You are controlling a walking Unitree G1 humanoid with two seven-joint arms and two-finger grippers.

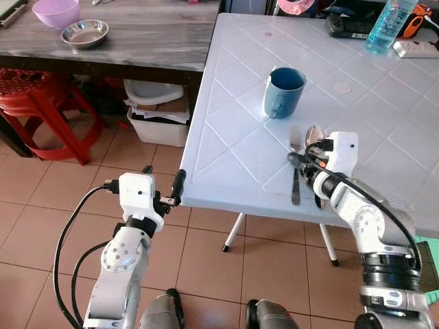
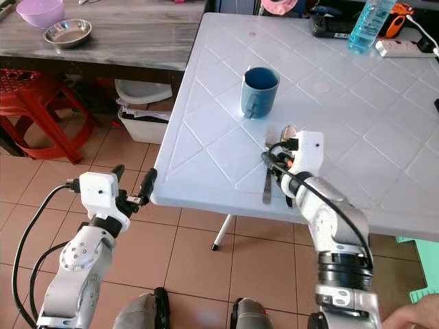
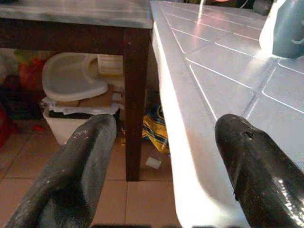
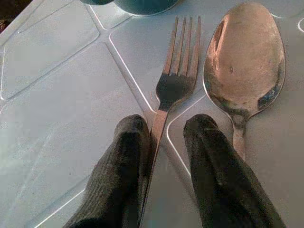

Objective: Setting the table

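Right wrist view: fork (image 4: 173,80) lies centre frame on the white table (image 4: 57,95), spoon (image 4: 244,61) beside it.
Handling: likely stiff, light, slippery steel; take the handle.
Axis: tines point toward the blue mug (image 1: 283,91).
Right gripper (image 4: 166,142): slightly parted, astride the fork handle, not closed.
Left gripper (image 3: 166,156): wide open, empty, at the table edge.

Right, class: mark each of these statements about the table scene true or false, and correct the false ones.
1. The fork lies beside the spoon on the white table. True.
2. The blue mug lies tipped over. False: it stands upright.
3. The right gripper has its fingers either side of the fork's handle. True.
4. The left gripper holds a plate. False: it is open, holding nothing, by the table's edge.
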